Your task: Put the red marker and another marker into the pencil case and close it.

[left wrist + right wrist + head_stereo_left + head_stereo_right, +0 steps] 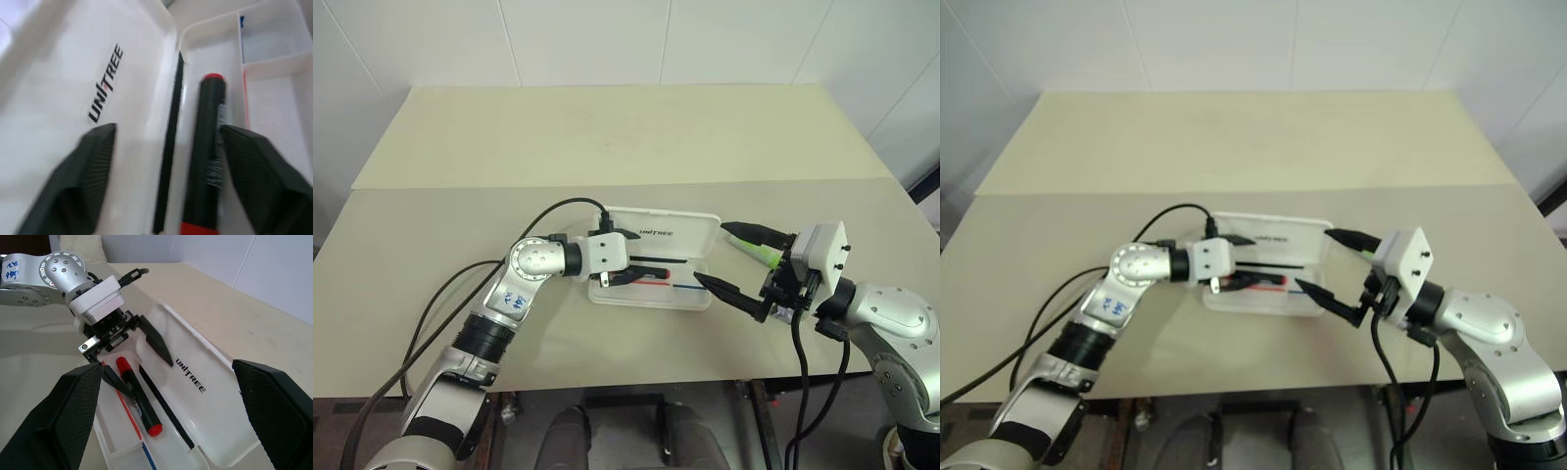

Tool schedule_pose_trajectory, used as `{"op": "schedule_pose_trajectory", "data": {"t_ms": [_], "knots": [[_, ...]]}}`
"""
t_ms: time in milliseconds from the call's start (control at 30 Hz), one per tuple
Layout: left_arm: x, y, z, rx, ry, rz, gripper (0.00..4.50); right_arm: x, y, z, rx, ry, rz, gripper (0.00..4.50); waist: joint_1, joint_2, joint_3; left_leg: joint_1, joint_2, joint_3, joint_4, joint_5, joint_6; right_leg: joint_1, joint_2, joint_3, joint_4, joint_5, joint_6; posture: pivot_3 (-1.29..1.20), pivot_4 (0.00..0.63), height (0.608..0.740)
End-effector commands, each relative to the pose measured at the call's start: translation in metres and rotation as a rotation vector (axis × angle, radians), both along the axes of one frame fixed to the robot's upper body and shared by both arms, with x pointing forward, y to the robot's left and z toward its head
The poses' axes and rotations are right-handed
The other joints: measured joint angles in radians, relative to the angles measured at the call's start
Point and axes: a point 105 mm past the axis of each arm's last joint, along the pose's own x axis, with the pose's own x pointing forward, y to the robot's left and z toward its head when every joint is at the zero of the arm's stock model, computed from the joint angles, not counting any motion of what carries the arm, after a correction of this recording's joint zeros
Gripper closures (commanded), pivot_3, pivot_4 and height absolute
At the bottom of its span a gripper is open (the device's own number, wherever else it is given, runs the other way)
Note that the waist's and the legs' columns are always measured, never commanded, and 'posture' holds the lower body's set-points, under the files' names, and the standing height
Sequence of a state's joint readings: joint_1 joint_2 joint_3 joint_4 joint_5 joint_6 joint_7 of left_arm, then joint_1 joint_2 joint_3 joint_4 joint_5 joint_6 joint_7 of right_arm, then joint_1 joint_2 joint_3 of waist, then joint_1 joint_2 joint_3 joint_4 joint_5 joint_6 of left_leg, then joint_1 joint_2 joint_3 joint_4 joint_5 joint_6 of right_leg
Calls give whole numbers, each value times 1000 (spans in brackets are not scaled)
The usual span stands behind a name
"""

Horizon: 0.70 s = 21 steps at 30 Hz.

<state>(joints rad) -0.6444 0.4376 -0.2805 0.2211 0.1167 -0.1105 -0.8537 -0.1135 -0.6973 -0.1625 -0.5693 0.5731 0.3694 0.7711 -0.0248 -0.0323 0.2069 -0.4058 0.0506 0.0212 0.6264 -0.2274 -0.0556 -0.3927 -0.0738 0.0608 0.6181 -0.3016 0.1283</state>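
In the tray of the pencil case, the red marker lies flat, its black barrel running along the tray's length beside a thin black strip, with a red end showing at each tip. The case is open on the worktop, its lid laid back flat on the far side with dark print on it, and thin red and blue lines mark the dividers inside the tray. The left pincer hangs over the case's left end with its fingers spread wide; one black finger stands over the lid and the other over the near side of the tray, and the marker lies loose between them, gripped by neither. In the left wrist view the marker runs up between the two dark finger pads, closer to the one on the tray side. Just beyond the right end of the case, the lime-green highlighter lies on the worktop, partly hidden behind the upper finger of the right pincer. That pincer hovers beside the case's right end, its fingers wide apart and empty. A black cable trails from the left arm across the worktop.
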Motion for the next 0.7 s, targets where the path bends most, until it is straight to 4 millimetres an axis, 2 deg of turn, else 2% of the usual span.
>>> {"op": "schedule_pose_trajectory", "data": {"t_ms": [33, 300, 500, 600, 700], "knots": [[-8, -4, 3, -39, 30, -46, 615, -4, 4, 10, 9, -49, 21, 0, 0, 0, 0, 0, 0, 0, 0, 0, 0, 0, 0, 0, 0, 0, 0, 0, 150, 740], [-36, 4, 20, -144, 138, -163, 615, 1, 3, 9, -1, -42, 35, 0, -3, 0, 0, 0, 0, 0, -2, 0, 0, -1, 0, 0, 0, 0, 0, 0, 150, 740], [-51, 16, 21, -174, 198, -194, 615, 5, -1, 3, -2, 1, 45, 0, -3, 0, 0, 0, 0, 0, -1, 0, 0, -1, 0, 0, 0, -1, -2, 0, 150, 740], [-58, 22, 26, -200, 214, -192, 615, 14, -14, 2, 43, 47, 6, 0, -3, 0, 0, 0, 0, 0, -1, 0, 0, -1, 0, 0, 0, -2, -3, 0, 150, 740], [-67, 27, 34, -222, 221, -194, 615, 18, -33, -6, -5, 98, -27, 0, -3, 0, 0, 0, 0, 0, -1, 0, 0, -1, 0, 0, 0, -2, -4, 0, 150, 740]]}}
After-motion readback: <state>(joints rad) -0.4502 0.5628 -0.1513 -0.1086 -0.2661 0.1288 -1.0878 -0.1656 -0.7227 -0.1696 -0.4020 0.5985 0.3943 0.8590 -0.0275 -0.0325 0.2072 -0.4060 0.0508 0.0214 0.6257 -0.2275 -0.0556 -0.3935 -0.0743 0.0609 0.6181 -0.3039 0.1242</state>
